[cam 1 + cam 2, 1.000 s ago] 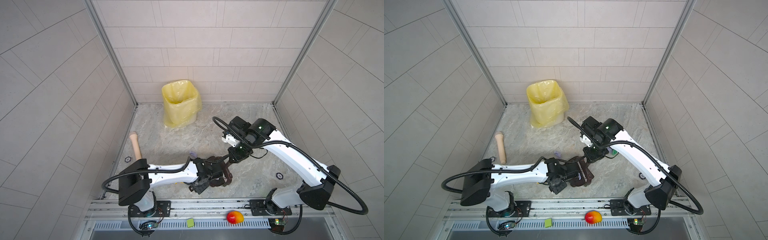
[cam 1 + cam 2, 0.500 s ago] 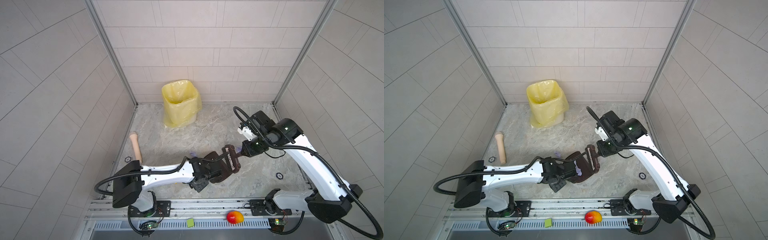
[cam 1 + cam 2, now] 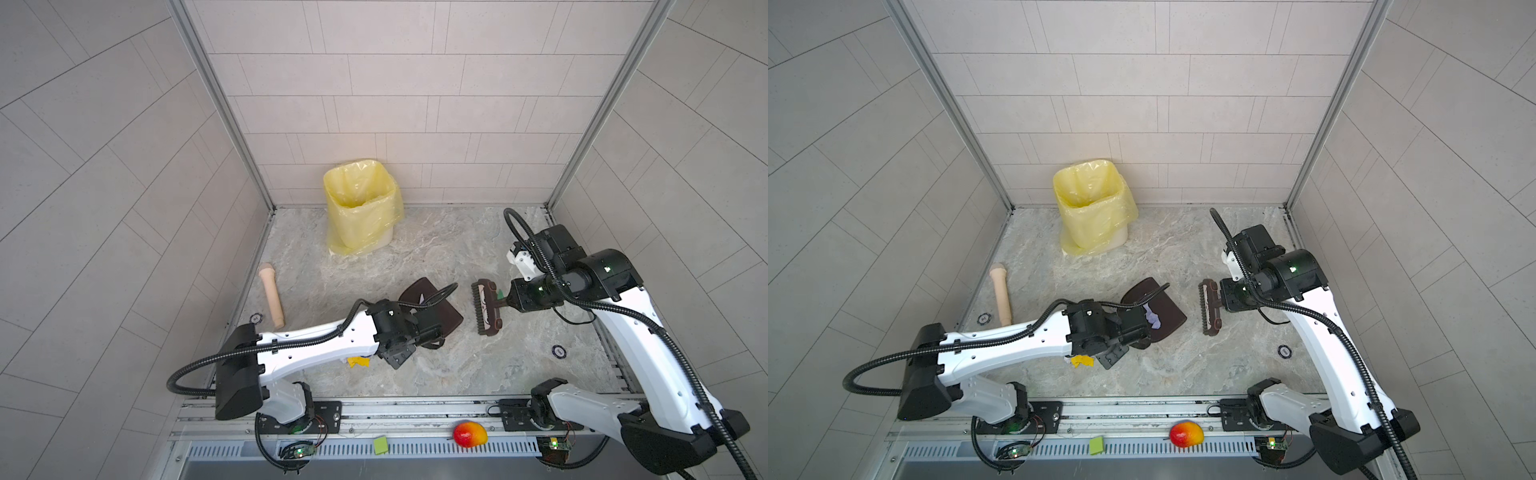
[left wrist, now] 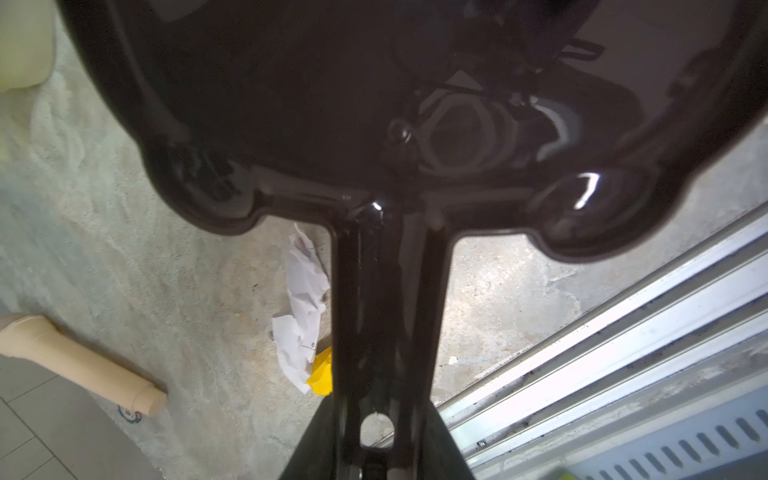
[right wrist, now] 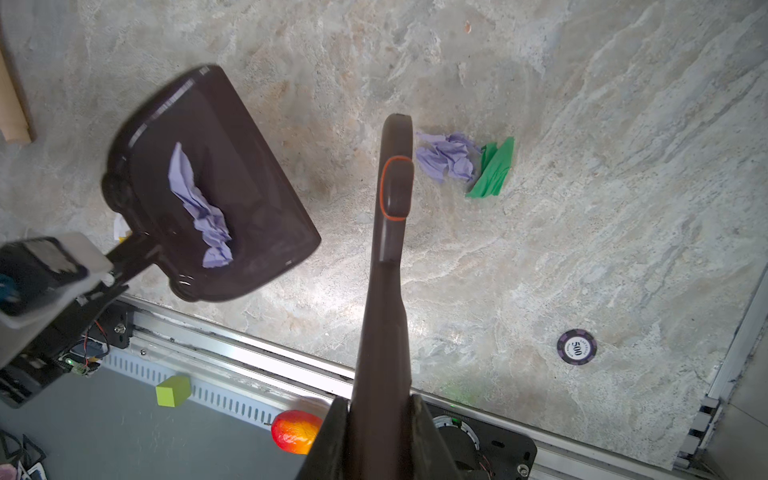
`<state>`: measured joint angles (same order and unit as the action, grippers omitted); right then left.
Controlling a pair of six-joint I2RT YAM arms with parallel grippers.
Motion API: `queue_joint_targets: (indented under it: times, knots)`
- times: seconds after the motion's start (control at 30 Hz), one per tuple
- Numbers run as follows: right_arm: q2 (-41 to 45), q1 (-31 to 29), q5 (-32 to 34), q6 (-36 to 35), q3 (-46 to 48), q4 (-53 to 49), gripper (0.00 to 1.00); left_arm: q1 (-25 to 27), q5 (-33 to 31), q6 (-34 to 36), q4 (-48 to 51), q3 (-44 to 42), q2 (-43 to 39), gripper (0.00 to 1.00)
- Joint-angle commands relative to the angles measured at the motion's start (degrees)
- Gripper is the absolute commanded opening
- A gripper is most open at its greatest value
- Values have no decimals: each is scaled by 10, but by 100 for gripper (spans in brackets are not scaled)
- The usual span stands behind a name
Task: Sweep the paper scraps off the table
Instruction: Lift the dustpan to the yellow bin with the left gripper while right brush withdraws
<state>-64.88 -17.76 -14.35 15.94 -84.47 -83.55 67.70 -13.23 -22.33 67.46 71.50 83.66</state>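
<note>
My left gripper (image 3: 426,332) (image 4: 382,436) is shut on the handle of a dark brown dustpan (image 3: 434,309) (image 3: 1160,311), which sits at the middle of the table (image 3: 415,257). A lavender paper scrap (image 5: 199,208) (image 3: 1153,316) lies in the pan. My right gripper (image 3: 509,299) (image 5: 380,415) is shut on the handle of a brown brush (image 3: 486,307) (image 5: 392,187), held a little right of the pan and apart from it. Just beyond the brush head lie a lavender scrap (image 5: 446,158) and a green scrap (image 5: 494,168). A white scrap (image 4: 303,299) and a yellow scrap (image 4: 322,372) (image 3: 358,361) lie under my left wrist.
A bin with a yellow liner (image 3: 359,205) stands at the back. A beige wooden handle (image 3: 272,299) lies along the left edge. A poker chip (image 5: 577,347) sits near the front right. A mango (image 3: 469,433) and a lime-green block (image 3: 380,444) rest on the front rail.
My right arm has pulled the brush off the dustpan and out to the right. The dustpan has shifted back and slightly left with the lavender scrap in it.
</note>
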Motion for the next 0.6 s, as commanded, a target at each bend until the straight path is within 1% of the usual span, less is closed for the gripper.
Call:
queue_joint_targets:
  times: [0.0, 0.37, 0.43, 0.53, 0.57]
  knots:
    - [13, 6, -12, -15, 12, 18, 0, -29, -37, -20, 75, 49, -23, 0]
    - [24, 20, -43, -33, 29, 31, 0, -131, -58, -5, 209, 207, -29, 0]
    - [26, 21, -48, -35, 31, 33, 0, -154, -63, 7, 220, 232, -35, 0]
    - [27, 22, -55, -41, 32, 35, 0, -186, -80, 32, 207, 244, -54, 0]
    - [26, 23, -56, -43, 32, 35, 0, -201, -76, 36, 207, 251, -58, 0]
